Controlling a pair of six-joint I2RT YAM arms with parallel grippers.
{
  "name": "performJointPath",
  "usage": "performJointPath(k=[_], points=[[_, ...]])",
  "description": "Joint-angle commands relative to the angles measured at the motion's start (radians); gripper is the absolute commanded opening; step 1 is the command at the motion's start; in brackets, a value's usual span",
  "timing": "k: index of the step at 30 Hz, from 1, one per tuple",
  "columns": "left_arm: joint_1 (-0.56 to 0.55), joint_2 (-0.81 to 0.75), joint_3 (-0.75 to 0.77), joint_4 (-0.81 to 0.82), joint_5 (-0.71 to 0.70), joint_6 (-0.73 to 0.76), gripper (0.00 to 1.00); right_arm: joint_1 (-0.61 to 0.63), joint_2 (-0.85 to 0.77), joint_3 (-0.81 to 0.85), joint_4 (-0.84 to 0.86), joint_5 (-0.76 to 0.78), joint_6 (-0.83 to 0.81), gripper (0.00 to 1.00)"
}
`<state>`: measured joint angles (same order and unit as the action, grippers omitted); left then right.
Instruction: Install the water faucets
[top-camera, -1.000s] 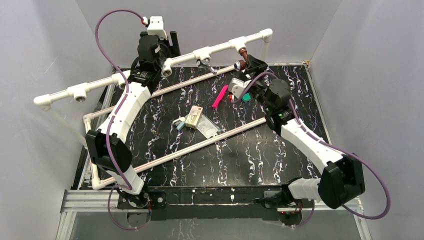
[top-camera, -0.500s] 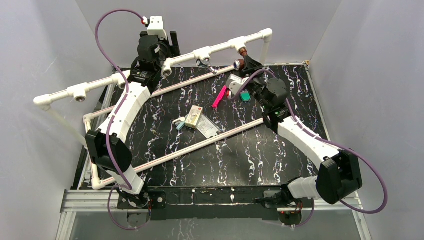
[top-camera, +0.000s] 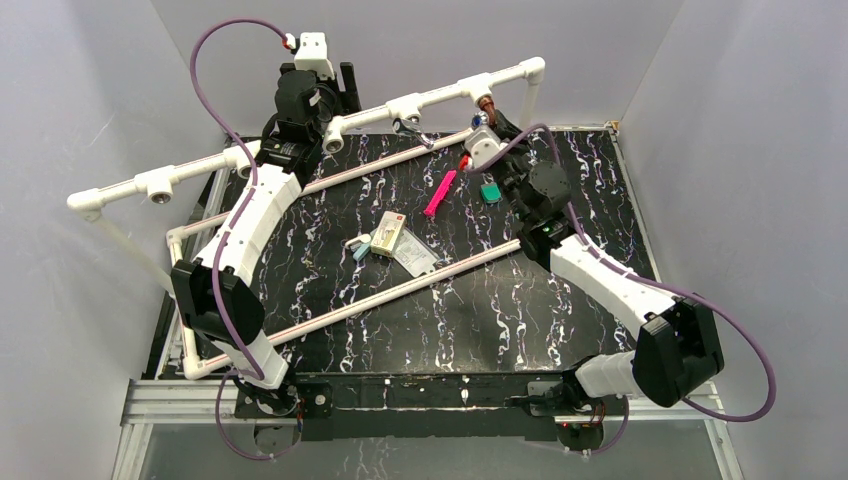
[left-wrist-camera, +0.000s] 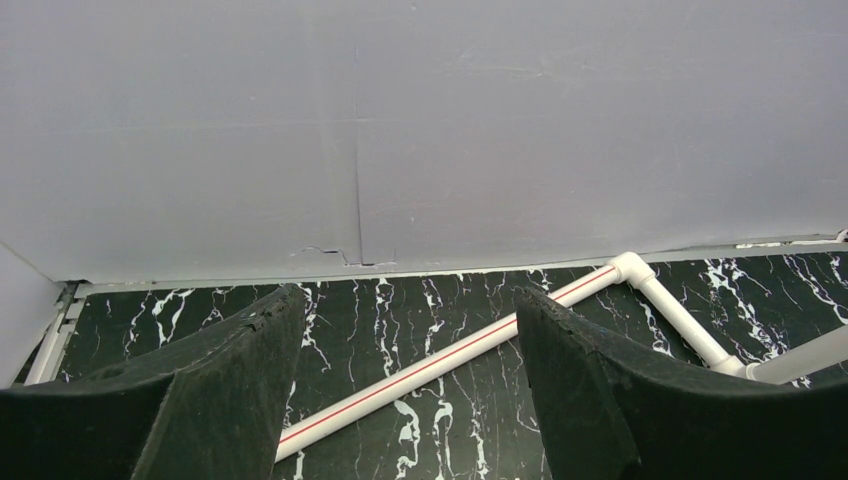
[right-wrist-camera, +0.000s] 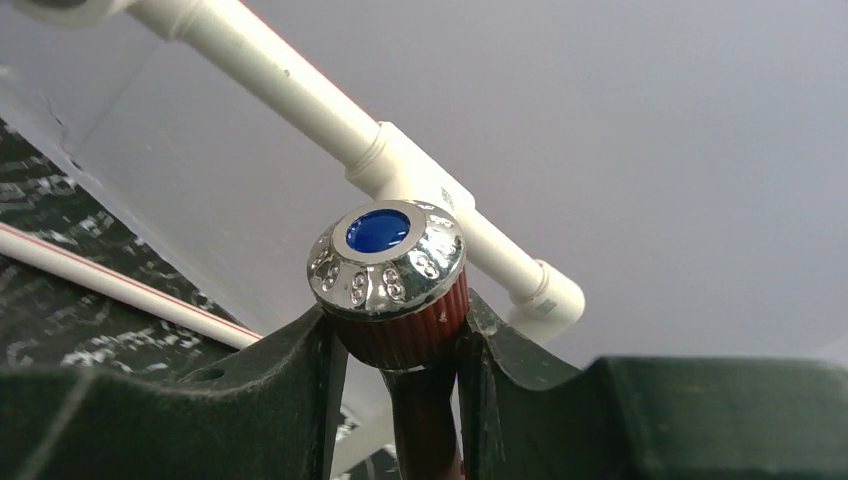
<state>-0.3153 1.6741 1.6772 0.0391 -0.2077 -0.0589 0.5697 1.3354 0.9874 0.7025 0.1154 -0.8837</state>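
The dark reddish-brown water faucet (top-camera: 486, 104) hangs at the right end of the raised white pipe rail (top-camera: 440, 95). My right gripper (top-camera: 489, 124) is shut on it. In the right wrist view its ribbed red-brown knob with a chrome cap and blue dot (right-wrist-camera: 390, 265) sits pinched between the two fingers of the right gripper (right-wrist-camera: 400, 325). The silver water faucet (top-camera: 410, 127) sticks out of a tee socket further left on the rail. My left gripper (top-camera: 340, 90) hovers open by the rail's middle; the left gripper (left-wrist-camera: 400, 320) has nothing between its fingers.
A pink flat strip (top-camera: 439, 193), a small green piece (top-camera: 490, 191), a small box (top-camera: 388, 233) and a clear bag (top-camera: 415, 255) lie on the black marbled table. White pipes (top-camera: 400, 285) cross the table; one with a red line (left-wrist-camera: 450, 350) lies below the left gripper.
My right gripper has turned and closed on the reddish-brown faucet's knob. The left arm has not moved.
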Motion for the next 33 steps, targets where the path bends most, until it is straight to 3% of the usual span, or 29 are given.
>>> performJointPath(k=[1, 23, 26, 33], points=[[-0.015, 0.035, -0.074, -0.216, 0.033, 0.017, 0.75, 0.012, -0.014, 0.051, 0.082, 0.11, 0.387, 0.01], [-0.015, 0.018, -0.092, -0.212, 0.03, 0.024, 0.75, -0.014, -0.045, 0.215, -0.355, 0.292, 1.709, 0.01], [-0.015, 0.017, -0.094, -0.21, 0.031, 0.023, 0.75, -0.037, -0.049, 0.197, -0.424, 0.271, 1.915, 0.01], [-0.015, 0.016, -0.093, -0.21, 0.037, 0.019, 0.75, -0.075, -0.061, 0.096, -0.391, 0.166, 2.293, 0.01]])
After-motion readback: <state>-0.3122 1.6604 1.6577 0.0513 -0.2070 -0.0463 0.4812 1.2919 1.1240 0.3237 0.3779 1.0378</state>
